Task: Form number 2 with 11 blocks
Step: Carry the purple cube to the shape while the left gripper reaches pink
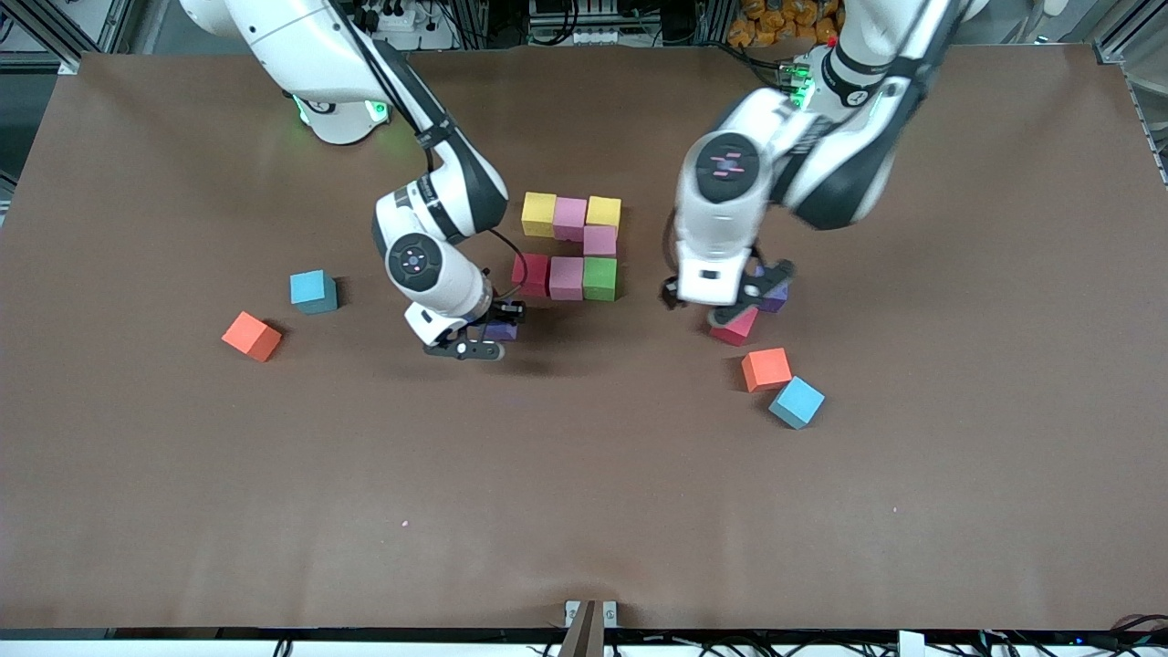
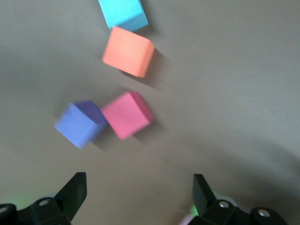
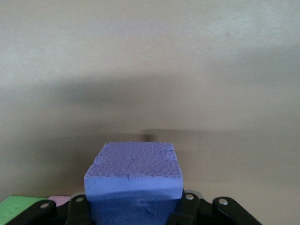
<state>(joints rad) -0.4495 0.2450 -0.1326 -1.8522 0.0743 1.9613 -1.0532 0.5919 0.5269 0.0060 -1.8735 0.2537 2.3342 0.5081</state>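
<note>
Purple block (image 3: 133,180) in right end effector (image 1: 476,339)

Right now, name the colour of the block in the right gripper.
Purple block, clearest in the right wrist view.

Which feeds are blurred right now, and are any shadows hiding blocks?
Left wrist view: motion-smeared, worst on the purple block; the pink-red and orange ones are soft-edged.
Right wrist view: sharp on the held purple block, with a broad soft shadow on the table.
Front view: crisp, with faint shadows; the left gripper partly covers two blocks.
</note>
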